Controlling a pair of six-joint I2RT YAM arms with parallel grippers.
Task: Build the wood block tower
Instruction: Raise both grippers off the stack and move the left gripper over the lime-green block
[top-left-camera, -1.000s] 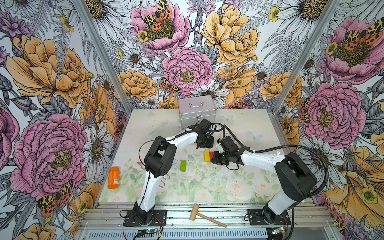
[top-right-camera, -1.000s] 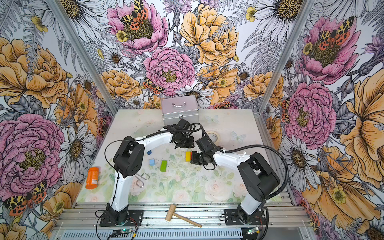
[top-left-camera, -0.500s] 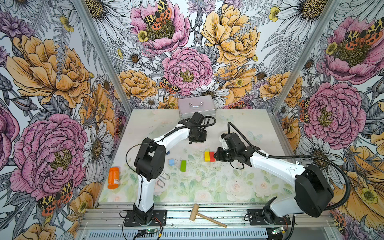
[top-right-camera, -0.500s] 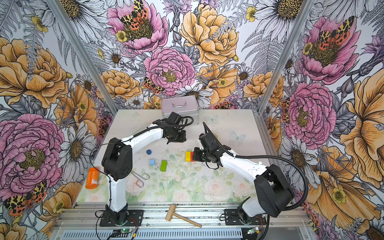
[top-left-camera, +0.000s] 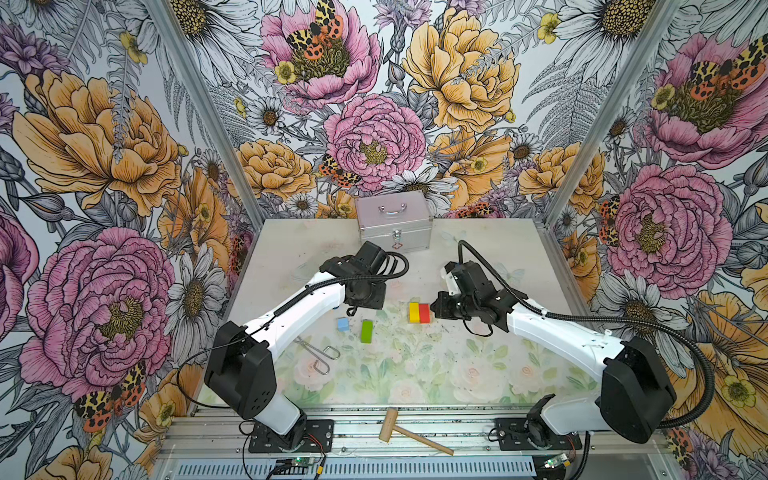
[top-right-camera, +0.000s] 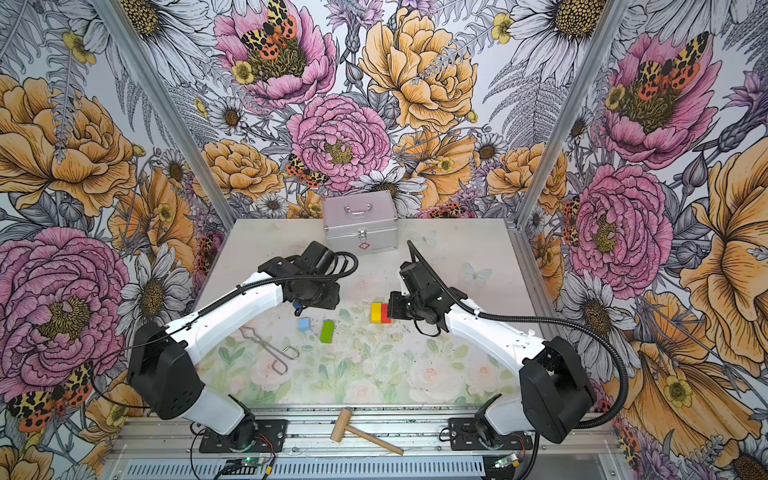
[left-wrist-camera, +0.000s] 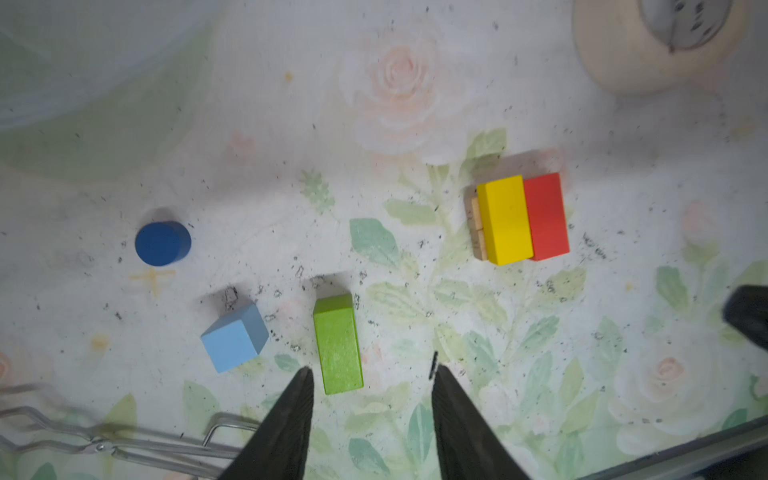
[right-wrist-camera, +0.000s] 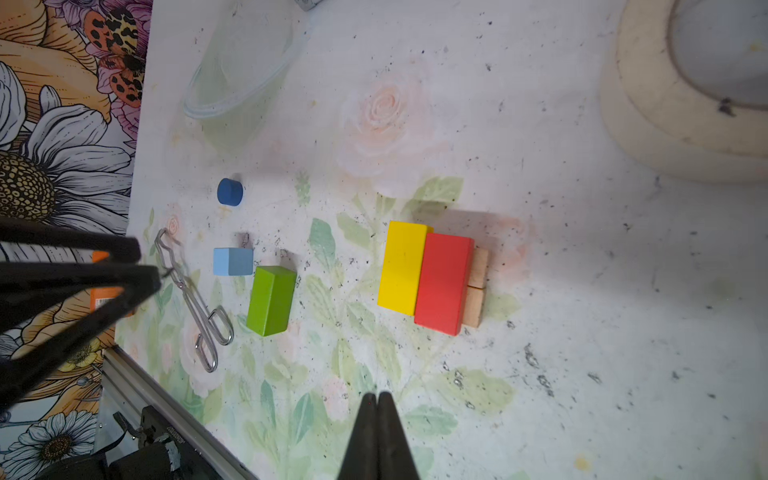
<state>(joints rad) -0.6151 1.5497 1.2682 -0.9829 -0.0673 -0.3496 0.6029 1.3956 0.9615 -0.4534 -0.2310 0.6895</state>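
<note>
While the left gripper (left-wrist-camera: 372, 370) hangs with jaws parted and empty, the green bar (left-wrist-camera: 337, 343) lies just ahead, long axis pointing away, so they would close across its width. The right gripper (right-wrist-camera: 377, 395), clenched empty, is farther from the green bar. Near the green bar are one light blue cube (left-wrist-camera: 235, 336) and one dark blue cylinder (left-wrist-camera: 162, 243). Opposite stands the tower (left-wrist-camera: 521, 218): one yellow bar (left-wrist-camera: 503, 218), one red bar (left-wrist-camera: 546, 216), two tan bars (right-wrist-camera: 477, 286) beneath.

Two white arms with black joints stand at the near edge and bend inward toward each other. The left arm (top-left-camera: 307, 305) reaches forward with its wrist tipped down. The left gripper (left-wrist-camera: 372, 370) has its dark fingers (left-wrist-camera: 291, 419) parted, with nothing between them. The right arm (top-left-camera: 557, 332) stretches low. The right gripper (right-wrist-camera: 377, 397) has its fingers pressed together, empty.
</note>
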